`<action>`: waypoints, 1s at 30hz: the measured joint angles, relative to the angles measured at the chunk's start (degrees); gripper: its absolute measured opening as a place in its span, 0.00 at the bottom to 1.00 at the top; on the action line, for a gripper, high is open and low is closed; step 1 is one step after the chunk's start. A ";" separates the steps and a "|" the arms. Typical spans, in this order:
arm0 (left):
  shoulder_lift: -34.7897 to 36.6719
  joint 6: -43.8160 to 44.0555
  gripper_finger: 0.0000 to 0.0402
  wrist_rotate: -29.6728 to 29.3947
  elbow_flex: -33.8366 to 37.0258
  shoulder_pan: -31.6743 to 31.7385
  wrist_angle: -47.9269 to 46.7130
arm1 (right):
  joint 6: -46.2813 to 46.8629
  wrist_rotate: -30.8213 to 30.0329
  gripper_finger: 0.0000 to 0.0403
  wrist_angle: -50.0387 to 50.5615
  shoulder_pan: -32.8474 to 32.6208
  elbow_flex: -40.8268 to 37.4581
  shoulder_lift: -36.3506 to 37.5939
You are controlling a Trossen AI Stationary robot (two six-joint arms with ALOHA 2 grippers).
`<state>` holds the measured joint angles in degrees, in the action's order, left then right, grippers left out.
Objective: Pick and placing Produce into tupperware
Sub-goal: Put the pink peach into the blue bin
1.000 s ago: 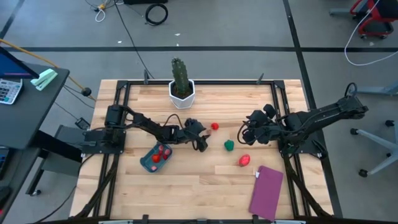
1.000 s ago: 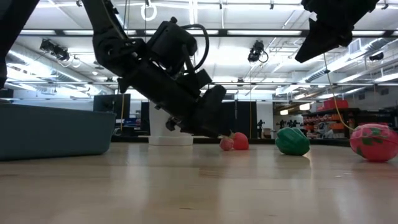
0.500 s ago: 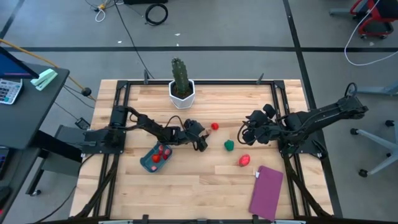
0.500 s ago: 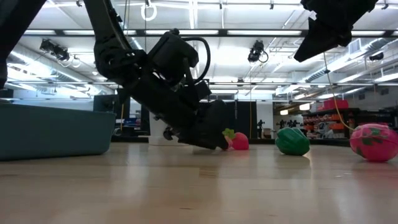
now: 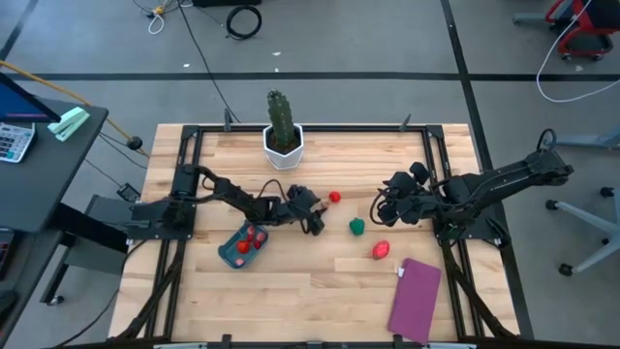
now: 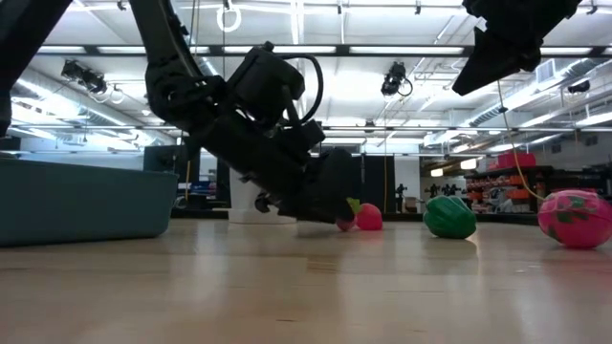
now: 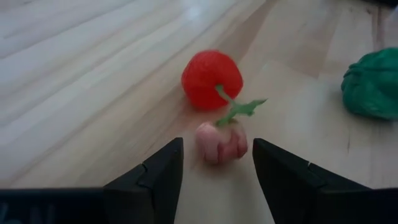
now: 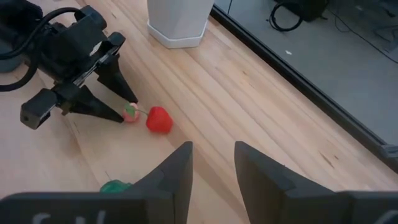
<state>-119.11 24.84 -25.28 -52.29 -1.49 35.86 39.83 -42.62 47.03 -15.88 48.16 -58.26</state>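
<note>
Overhead: tupperware (image 5: 242,246), teal, on table (image 5: 310,291) at left, red produce inside. Left gripper (image 5: 319,215) low beside it, reaching toward red fruit (image 5: 334,197). Green piece (image 5: 357,227) and pink-red piece (image 5: 381,250) lie apart to the right. Right gripper (image 5: 380,206) waits above the table's right side. Cactus (image 5: 282,124) at back; purple rectangle (image 5: 416,299) at front right.

Low: left gripper (image 6: 337,212) at tabletop, red fruit (image 6: 369,217) just behind.

Left wrist: fingers (image 7: 149,180) spread, pink radish (image 7: 221,142) between them, untouched, touching the red fruit (image 7: 211,78).

Right wrist: fingers (image 8: 171,180) parted, holding nothing.
</note>
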 joint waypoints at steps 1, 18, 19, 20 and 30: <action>0.00 -0.13 0.50 0.00 0.00 0.13 0.42 | 0.00 0.00 0.31 0.00 0.00 0.00 0.00; 0.00 -0.37 0.42 0.02 -0.33 1.37 0.46 | -1.01 -0.01 0.31 0.00 0.00 0.00 0.00; 0.00 -0.37 0.40 0.00 -0.33 1.37 0.42 | -1.01 -0.01 0.31 0.00 0.00 0.00 0.00; 0.00 -0.38 0.38 0.00 -0.33 1.37 0.42 | -1.03 -0.01 0.31 0.00 0.00 0.00 0.00; 0.00 -0.35 0.11 0.00 -0.37 1.28 0.42 | -1.03 -0.01 0.31 0.00 0.00 0.00 0.00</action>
<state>-119.11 24.49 -25.28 -52.66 -0.21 36.27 38.81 -42.63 47.03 -15.88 48.16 -58.26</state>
